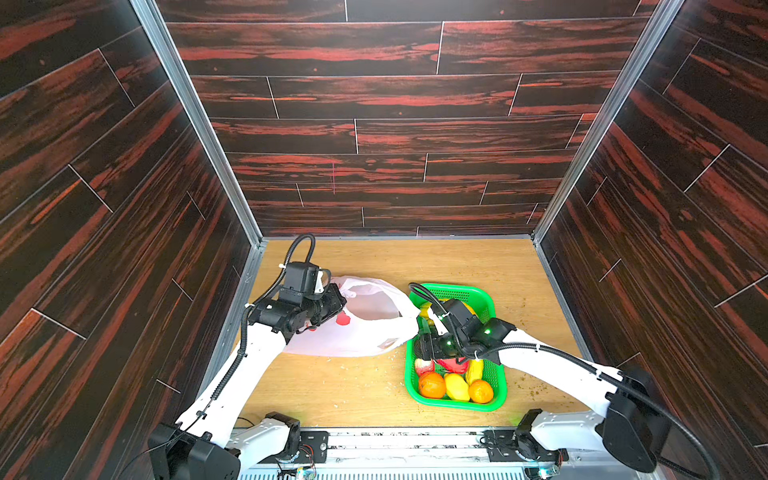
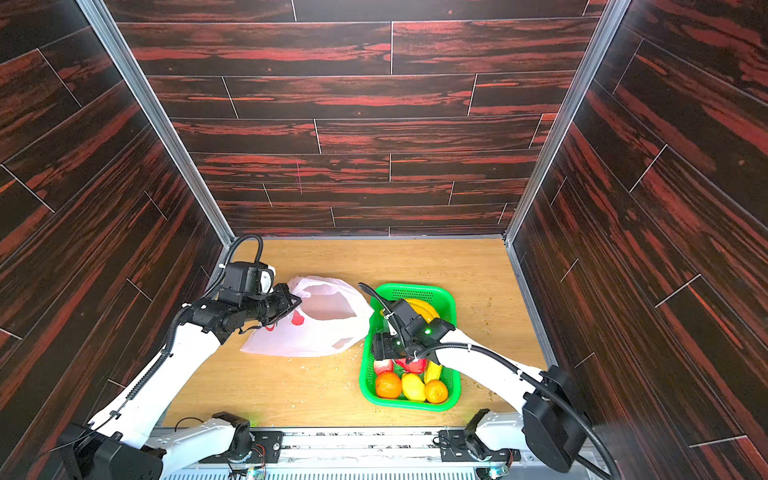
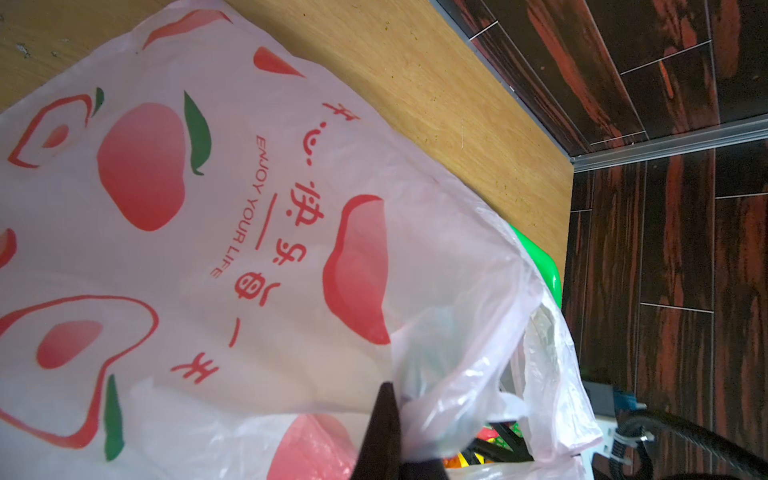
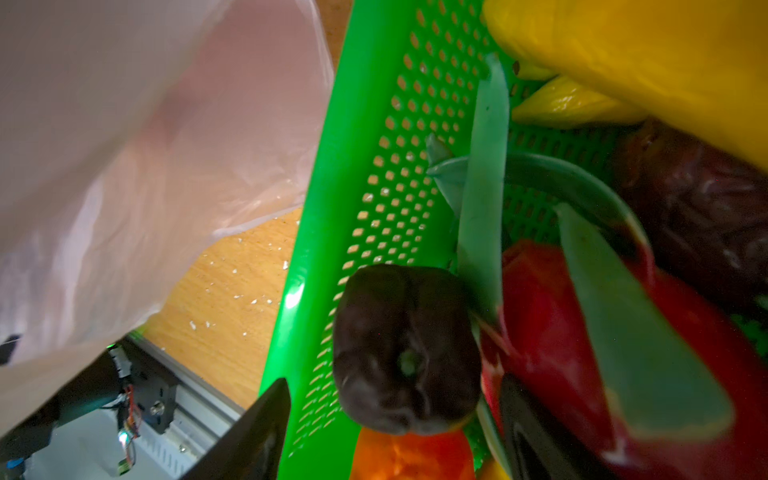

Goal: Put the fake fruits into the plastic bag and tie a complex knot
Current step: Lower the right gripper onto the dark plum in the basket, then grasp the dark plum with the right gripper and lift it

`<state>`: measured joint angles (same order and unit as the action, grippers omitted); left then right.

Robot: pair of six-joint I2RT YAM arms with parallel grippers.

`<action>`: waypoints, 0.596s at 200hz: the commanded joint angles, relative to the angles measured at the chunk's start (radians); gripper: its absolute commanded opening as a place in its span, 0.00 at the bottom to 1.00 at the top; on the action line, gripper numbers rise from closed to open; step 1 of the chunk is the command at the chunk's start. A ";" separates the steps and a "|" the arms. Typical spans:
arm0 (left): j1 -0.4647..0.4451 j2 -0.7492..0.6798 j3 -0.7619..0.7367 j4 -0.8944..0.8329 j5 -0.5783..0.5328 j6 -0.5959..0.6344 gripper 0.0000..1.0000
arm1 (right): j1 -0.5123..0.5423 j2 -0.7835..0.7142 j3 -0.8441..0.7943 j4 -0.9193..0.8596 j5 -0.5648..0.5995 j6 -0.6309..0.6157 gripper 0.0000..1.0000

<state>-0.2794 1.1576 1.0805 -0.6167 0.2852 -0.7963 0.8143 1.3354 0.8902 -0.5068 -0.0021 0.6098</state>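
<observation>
Two roles: left gripper [image 1: 337, 300] clamps the plastic bag [image 1: 365, 334] rim to hold its mouth open, while right gripper [image 4: 395, 384], jaws apart, hovers over the basket's [image 4: 374, 124] dark fruit [image 4: 405, 349].

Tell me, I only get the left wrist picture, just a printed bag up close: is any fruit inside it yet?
Observer: None that shows. In a top view the plastic bag gapes open, and the part of its inside that can be seen is bare.
Operator: So where is the fruit?
Observer: In a green basket just right of the bag: two oranges, a lemon and others.
Operator: Is anything fetching one?
Observer: The right pincer hangs open in the basket, with a dark round fruit between its fingers, not yet gripped.
</observation>
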 commanded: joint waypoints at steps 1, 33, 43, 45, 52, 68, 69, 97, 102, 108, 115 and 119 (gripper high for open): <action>0.005 -0.024 -0.008 -0.020 0.005 0.009 0.00 | 0.005 0.034 0.007 0.014 0.023 0.010 0.79; 0.005 -0.027 -0.007 -0.020 0.009 0.009 0.00 | 0.005 0.067 0.010 0.039 0.034 -0.001 0.78; 0.004 -0.027 -0.007 -0.020 0.014 0.009 0.00 | 0.005 0.081 0.012 0.040 0.039 -0.004 0.78; 0.005 -0.028 -0.008 -0.020 0.014 0.009 0.00 | 0.005 0.083 0.012 0.040 0.041 -0.005 0.78; 0.005 -0.029 -0.007 -0.020 0.013 0.009 0.00 | 0.005 0.091 0.015 0.042 0.047 -0.007 0.78; 0.005 -0.030 -0.007 -0.022 0.014 0.009 0.00 | 0.005 0.102 0.015 0.047 0.062 -0.009 0.77; 0.005 -0.030 -0.007 -0.022 0.015 0.009 0.00 | 0.005 0.103 0.015 0.048 0.063 -0.009 0.77; 0.005 -0.032 -0.008 -0.023 0.015 0.012 0.00 | 0.005 0.118 0.010 0.067 0.085 -0.009 0.72; 0.005 -0.032 -0.007 -0.023 0.015 0.012 0.00 | 0.006 0.121 0.009 0.072 0.087 -0.008 0.71; 0.005 -0.032 -0.007 -0.023 0.014 0.012 0.00 | 0.005 0.124 0.009 0.076 0.094 -0.007 0.70; 0.005 -0.031 -0.007 -0.023 0.016 0.012 0.00 | 0.005 0.126 0.006 0.084 0.102 -0.003 0.70; 0.004 -0.032 -0.008 -0.022 0.016 0.012 0.00 | 0.004 0.128 0.003 0.089 0.107 -0.001 0.70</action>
<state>-0.2794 1.1538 1.0805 -0.6216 0.2962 -0.7929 0.8188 1.4181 0.8948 -0.4374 0.0441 0.5938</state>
